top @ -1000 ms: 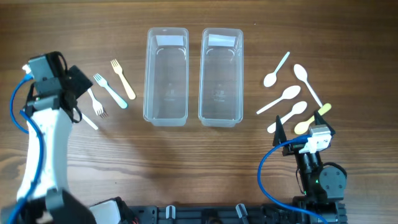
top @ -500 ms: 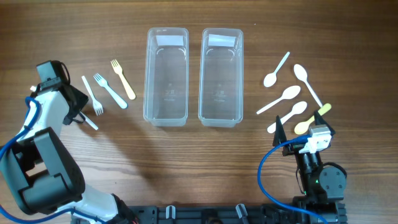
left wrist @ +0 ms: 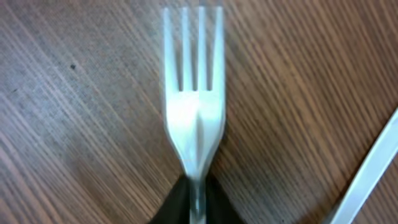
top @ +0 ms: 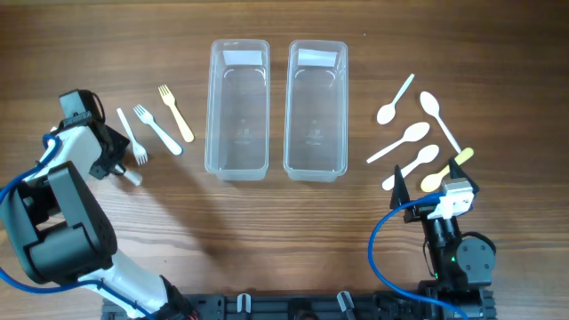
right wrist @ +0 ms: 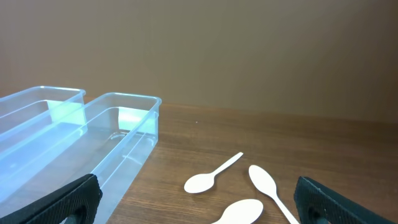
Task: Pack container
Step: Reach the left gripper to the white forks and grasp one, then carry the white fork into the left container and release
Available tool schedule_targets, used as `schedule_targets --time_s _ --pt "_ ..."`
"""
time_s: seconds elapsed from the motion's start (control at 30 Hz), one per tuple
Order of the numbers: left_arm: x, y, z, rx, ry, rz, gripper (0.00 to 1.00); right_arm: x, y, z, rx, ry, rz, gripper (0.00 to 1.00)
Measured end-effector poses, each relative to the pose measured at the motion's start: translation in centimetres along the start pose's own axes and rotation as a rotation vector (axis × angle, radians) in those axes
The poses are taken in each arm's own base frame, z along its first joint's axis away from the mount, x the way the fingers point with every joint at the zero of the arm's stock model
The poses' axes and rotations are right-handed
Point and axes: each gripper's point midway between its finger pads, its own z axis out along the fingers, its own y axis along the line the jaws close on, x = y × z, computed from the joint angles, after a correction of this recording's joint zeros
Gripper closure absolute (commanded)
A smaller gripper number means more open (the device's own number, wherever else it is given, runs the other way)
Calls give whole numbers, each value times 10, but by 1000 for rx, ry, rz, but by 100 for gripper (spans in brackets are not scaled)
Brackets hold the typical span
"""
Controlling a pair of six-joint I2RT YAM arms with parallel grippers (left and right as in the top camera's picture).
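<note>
Two clear plastic containers (top: 210, 107) (top: 345, 107) stand side by side at the table's centre, both with nothing inside. To their left lie two white forks (top: 132, 139), a light blue fork (top: 157, 130) and a yellow fork (top: 176, 113). My left gripper (top: 118, 164) is shut on one white fork's handle, low on the table. In the left wrist view the fork (left wrist: 194, 106) points away with its tines up, the jaws pinching its stem at the bottom edge. My right gripper (top: 433, 188) stands open near the front right, holding nothing.
Several white and cream spoons (top: 404, 140) lie scattered right of the containers, seen also in the right wrist view as spoons (right wrist: 211, 176) beyond the open fingers (right wrist: 68, 200). Another white fork's handle (left wrist: 373, 168) runs along the right edge of the left wrist view.
My left gripper has closed from open onto one white fork's handle, and the left arm came down to the table. The right arm has not moved.
</note>
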Motion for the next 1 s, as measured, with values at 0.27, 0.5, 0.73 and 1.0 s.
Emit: schedule_targets --time_s 0.27,0.5,0.73,1.0 --pt "11 9 -8 -44 68 56 96 0 0 0 0 0 0 0" --pt "-63 -32 -142 185 -179 111 96 0 0 0 0 0 0 0" --pt "-27 -144 -282 754 -365 479 96 0 0 0 0 0 0 0" --pt "92 -229 -241 867 -160 911 96 0 0 0 0 0 0 0"
